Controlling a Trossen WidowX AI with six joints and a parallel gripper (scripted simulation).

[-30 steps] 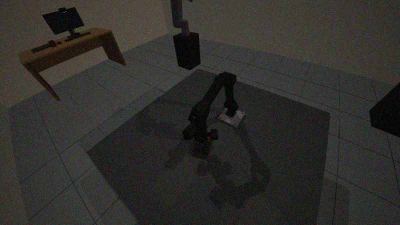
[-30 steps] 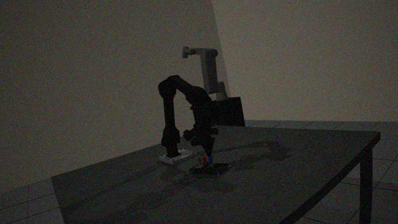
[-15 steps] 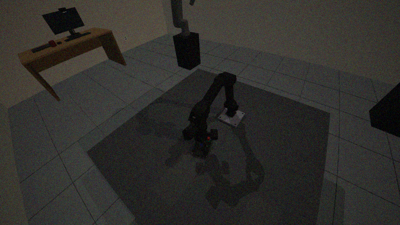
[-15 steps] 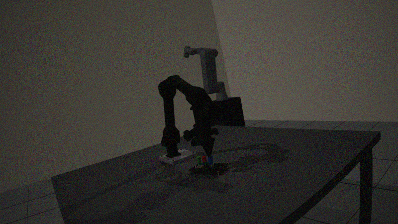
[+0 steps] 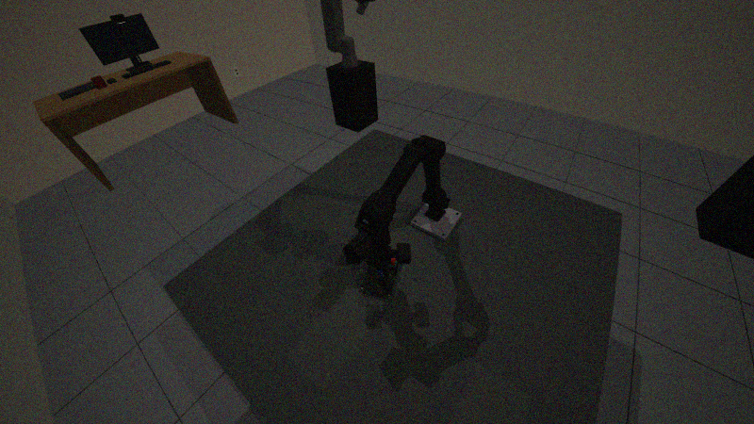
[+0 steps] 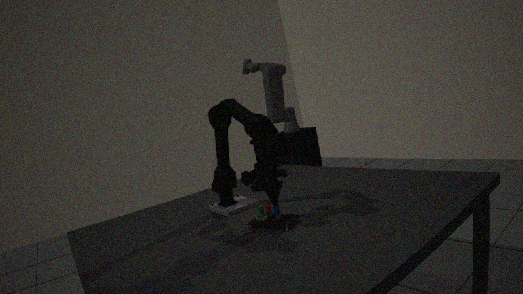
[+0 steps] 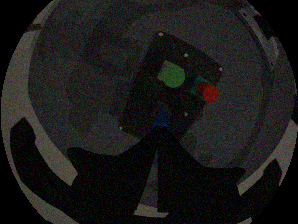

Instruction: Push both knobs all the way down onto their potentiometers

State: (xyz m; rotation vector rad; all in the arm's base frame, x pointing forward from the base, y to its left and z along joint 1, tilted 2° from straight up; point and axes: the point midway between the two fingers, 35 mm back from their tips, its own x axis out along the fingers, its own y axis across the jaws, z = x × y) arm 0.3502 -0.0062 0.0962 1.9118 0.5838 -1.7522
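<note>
The dark circuit board (image 6: 269,223) (image 7: 142,100) stands on the table. A blue knob (image 6: 276,211) (image 7: 161,118), a green knob (image 6: 261,210) (image 7: 173,75) and a red knob (image 6: 268,209) (image 7: 210,93) are on it. The red knob also shows in the top view (image 5: 393,261). My gripper (image 6: 275,204) (image 7: 160,130) is shut with nothing between its fingers. Its tips are right over the blue knob and seem to touch its top; they partly hide it in the wrist view. The gaps under the knobs are too dark and small to judge.
The green and red knobs stand close beside the fingers. My arm's pale base plate (image 5: 450,219) (image 6: 237,209) is on the table behind the board. A desk (image 5: 126,94) with a monitor and another arm on a black block (image 5: 352,94) stand beyond the table.
</note>
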